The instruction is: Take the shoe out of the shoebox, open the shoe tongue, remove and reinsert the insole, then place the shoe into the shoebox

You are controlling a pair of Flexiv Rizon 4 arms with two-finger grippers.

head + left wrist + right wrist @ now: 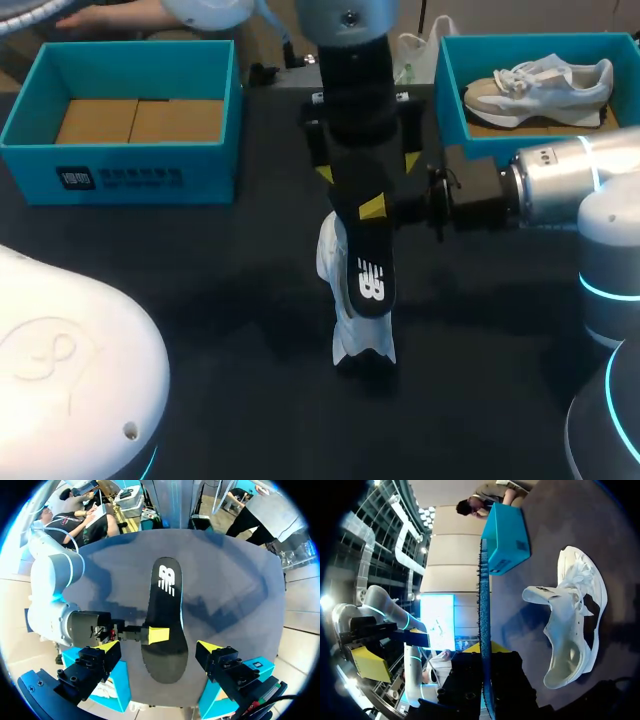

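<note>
**Insole out, held above the shoe, ready to go back in**

On the tabletop (200,280) the empty shoebox (120,175) sits at the far-left corner and the white shoe (575,625) lies near the middle, tongue folded open. The right gripper (374,208) pinches the black insole (167,610) above the shoe, and the left gripper (159,649) hangs wide open over it. Best, I judge, to steady the shoe, then feed the insole in toe-first.
</note>
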